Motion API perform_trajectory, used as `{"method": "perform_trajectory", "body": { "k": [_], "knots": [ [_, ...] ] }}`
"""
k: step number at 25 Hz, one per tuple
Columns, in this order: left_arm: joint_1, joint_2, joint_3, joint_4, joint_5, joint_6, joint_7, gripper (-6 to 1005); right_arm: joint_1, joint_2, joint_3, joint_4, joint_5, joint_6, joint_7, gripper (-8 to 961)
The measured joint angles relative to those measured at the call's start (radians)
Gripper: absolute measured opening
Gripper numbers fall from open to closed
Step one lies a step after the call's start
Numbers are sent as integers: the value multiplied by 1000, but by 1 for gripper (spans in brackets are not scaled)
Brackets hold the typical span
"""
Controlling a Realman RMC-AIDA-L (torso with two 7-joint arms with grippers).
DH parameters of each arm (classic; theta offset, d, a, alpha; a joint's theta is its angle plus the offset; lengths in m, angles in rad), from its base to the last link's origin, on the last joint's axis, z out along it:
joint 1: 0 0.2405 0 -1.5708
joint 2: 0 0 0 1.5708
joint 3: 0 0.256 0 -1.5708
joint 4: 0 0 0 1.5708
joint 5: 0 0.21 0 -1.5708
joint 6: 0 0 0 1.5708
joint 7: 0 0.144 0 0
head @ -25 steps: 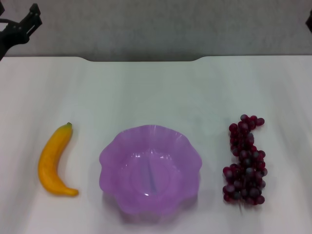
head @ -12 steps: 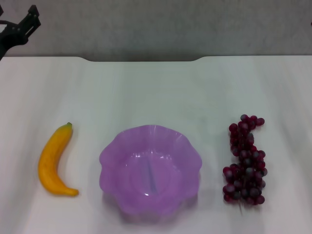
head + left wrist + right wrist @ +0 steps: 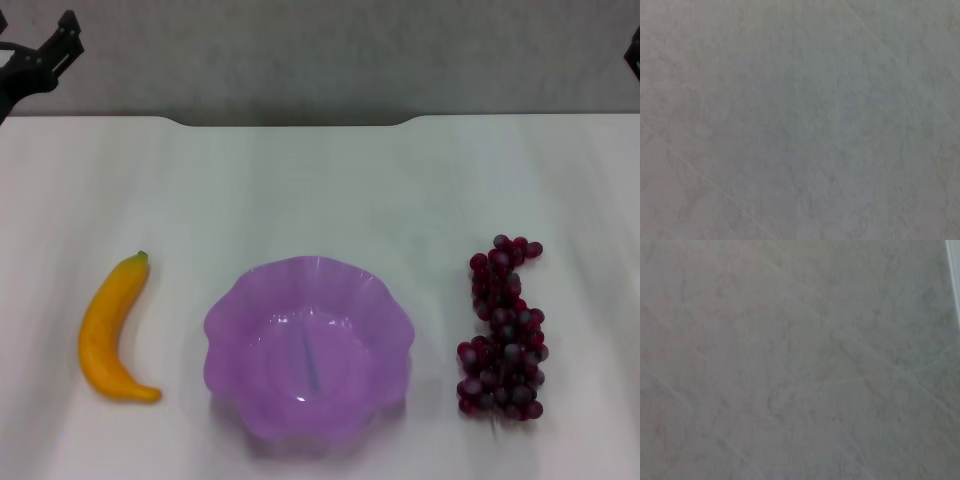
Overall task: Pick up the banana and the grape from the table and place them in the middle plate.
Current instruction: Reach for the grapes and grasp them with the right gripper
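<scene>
While my left gripper (image 3: pixel 40 55) hovers upper left, open, the banana (image 3: pixel 108 328) and grape (image 3: pixel 505 330) flank the middle plate (image 3: pixel 225 320) on the tabletop (image 3: pixel 320 190).

A: Surfaces around the middle plate (image 3: pixel 308 345)?
B: Plate looks like translucent purple plastic, smooth, slight sheen. Banana (image 3: pixel 108 330) to its left: smooth, plastic-looking, soft gloss.
A: Grape (image 3: pixel 505 330)?
B: Right of plate, dark red beads with a frosted, dull finish. Counter (image 3: pixel 300 190) is smooth matt white.
</scene>
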Motion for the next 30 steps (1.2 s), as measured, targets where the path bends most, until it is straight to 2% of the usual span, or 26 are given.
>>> {"method": "perform_trajectory", "body": {
  "k": [30],
  "knots": [
    [-2, 0, 6, -1, 0, -7, -1, 874, -4, 1, -7, -14, -9, -4, -6, 879]
  ]
}}
